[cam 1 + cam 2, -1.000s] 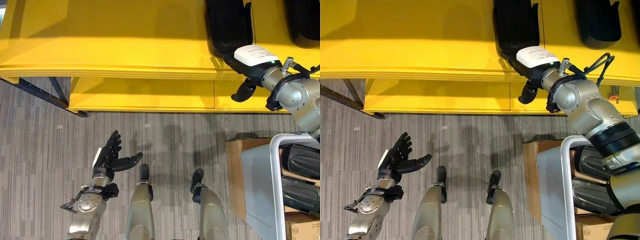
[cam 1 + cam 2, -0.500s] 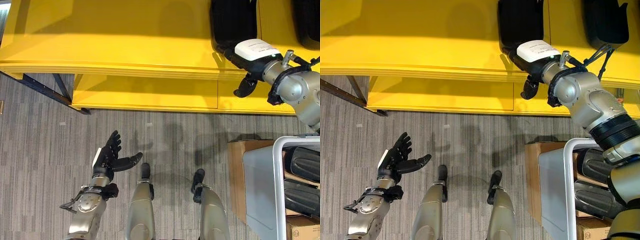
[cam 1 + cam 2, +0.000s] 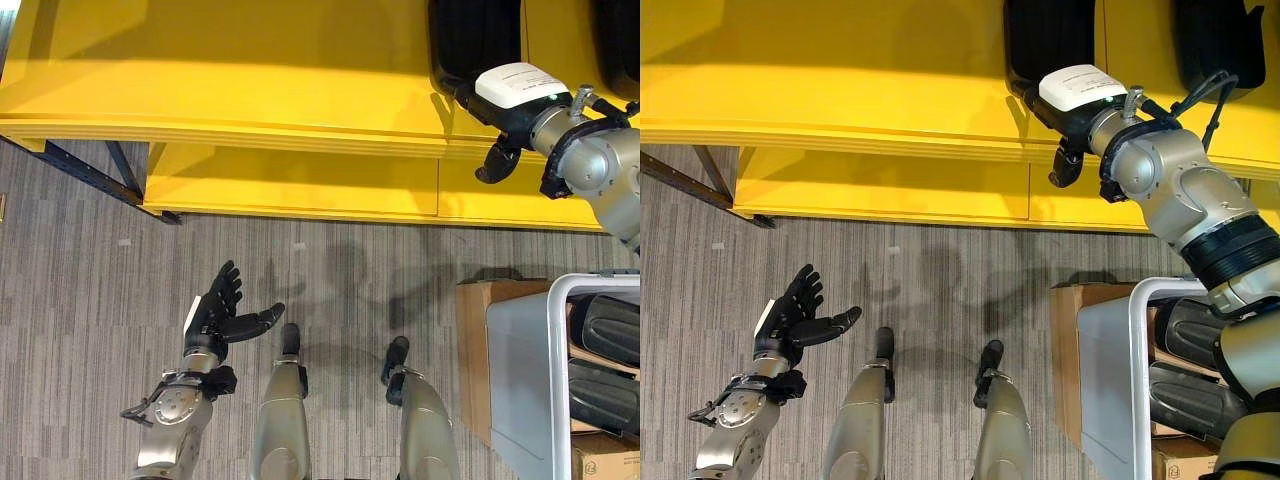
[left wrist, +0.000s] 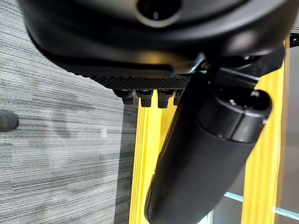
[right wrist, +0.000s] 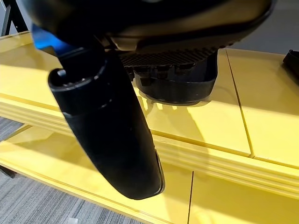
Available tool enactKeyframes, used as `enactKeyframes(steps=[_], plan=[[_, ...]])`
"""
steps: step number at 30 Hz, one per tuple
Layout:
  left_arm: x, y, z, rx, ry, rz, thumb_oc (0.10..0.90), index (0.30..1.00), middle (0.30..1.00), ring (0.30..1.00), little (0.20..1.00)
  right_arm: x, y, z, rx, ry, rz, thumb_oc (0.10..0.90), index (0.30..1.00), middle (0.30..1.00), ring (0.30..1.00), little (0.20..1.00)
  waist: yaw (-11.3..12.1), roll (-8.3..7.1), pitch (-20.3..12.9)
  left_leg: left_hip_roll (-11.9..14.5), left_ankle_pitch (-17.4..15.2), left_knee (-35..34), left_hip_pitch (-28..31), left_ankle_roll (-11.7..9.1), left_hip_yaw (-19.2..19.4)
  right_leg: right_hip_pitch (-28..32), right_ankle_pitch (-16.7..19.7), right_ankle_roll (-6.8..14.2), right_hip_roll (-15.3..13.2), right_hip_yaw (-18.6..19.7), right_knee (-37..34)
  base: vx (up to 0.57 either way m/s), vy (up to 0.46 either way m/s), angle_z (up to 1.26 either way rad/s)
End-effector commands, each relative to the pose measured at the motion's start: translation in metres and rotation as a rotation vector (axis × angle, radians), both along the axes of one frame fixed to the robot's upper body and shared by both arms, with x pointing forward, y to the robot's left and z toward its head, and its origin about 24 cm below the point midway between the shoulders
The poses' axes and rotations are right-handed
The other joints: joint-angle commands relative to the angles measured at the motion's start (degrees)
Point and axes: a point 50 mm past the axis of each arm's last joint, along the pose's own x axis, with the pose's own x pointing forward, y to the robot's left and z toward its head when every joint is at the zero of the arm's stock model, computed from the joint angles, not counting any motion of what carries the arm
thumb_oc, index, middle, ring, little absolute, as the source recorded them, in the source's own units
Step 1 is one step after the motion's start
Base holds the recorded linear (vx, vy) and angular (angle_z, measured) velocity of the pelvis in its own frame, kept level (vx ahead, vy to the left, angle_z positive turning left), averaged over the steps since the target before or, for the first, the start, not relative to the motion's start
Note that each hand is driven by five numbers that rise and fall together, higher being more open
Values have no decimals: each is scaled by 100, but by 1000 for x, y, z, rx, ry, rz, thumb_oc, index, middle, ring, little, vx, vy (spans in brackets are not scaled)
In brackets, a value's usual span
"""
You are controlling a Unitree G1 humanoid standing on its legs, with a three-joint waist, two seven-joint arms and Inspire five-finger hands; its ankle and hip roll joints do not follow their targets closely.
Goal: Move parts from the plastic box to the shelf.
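A black part (image 3: 475, 40) lies on top of the yellow shelf (image 3: 230, 70), near its front edge. My right hand (image 3: 515, 88), with a white cover on its back, rests straight fingers against the part's near end, open. Its thumb (image 5: 107, 130) hangs free below the shelf edge. In the right wrist view the part (image 5: 187, 91) lies just past the fingers. At the lower right a grey plastic box (image 3: 520, 370) holds more black parts (image 3: 605, 330). My left hand (image 3: 222, 310) hovers open and empty over the floor at the lower left.
Another black part (image 3: 1215, 40) lies on the shelf top at the far right. A lower yellow shelf level (image 3: 290, 185) runs under the top one. A cardboard box (image 3: 470, 340) stands against the plastic box. Grey carpet stretches between me and the shelf.
My right hand has slid farther onto the shelf top, and the black part has gone deeper with it. The camera has shifted a little. The left hand has stayed still.
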Motion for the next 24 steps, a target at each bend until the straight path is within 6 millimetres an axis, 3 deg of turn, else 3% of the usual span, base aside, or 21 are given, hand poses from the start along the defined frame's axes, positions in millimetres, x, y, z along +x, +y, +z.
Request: enactKeyframes(steps=[1, 24], plan=[[-7, 10, 31, 67, -160, -13, 900, 1000, 1000, 1000, 1000, -11, 7, 65, 4, -232, 8, 900, 1000, 1000, 1000, 1000, 59, 25, -272, 556, -185, -64, 91, -319, -119, -40, 50, 383, -374, 521, -62, 0, 0, 0], [-8, 14, 31, 60, -161, 9, 900, 1000, 1000, 1000, 1000, -10, 9, 83, 13, -277, -11, 900, 1000, 1000, 1000, 1000, 125, 5, -253, 536, -203, 19, -18, -305, -154, -105, 45, 377, -386, 498, -6, 0, 0, 0]])
